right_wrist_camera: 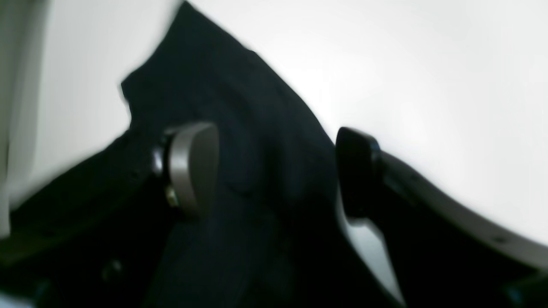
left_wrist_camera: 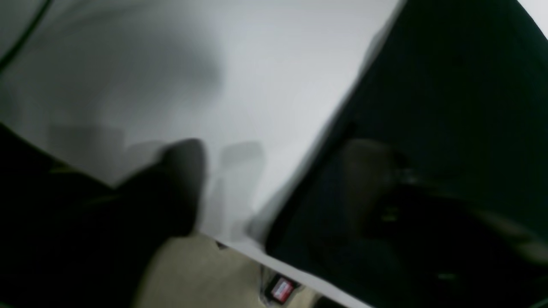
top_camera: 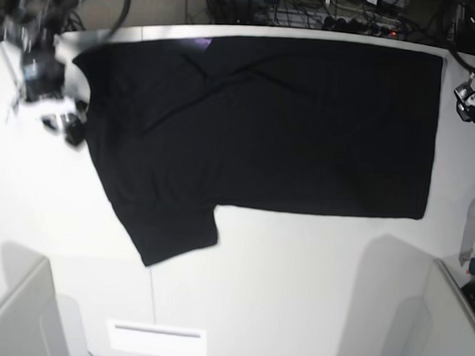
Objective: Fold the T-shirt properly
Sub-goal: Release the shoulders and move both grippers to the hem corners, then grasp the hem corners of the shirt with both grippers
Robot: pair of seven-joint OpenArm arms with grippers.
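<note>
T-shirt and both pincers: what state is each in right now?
T-shirt: spread flat on the white table, plain black side up, one sleeve sticking out toward the near side.
Right pincer: open, holding nothing, over the shirt's edge.
Left pincer: blurred, looks open, empty.

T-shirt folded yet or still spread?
Folded once: the black T-shirt lies flat on the white table, one sleeve showing, no print visible.
</note>
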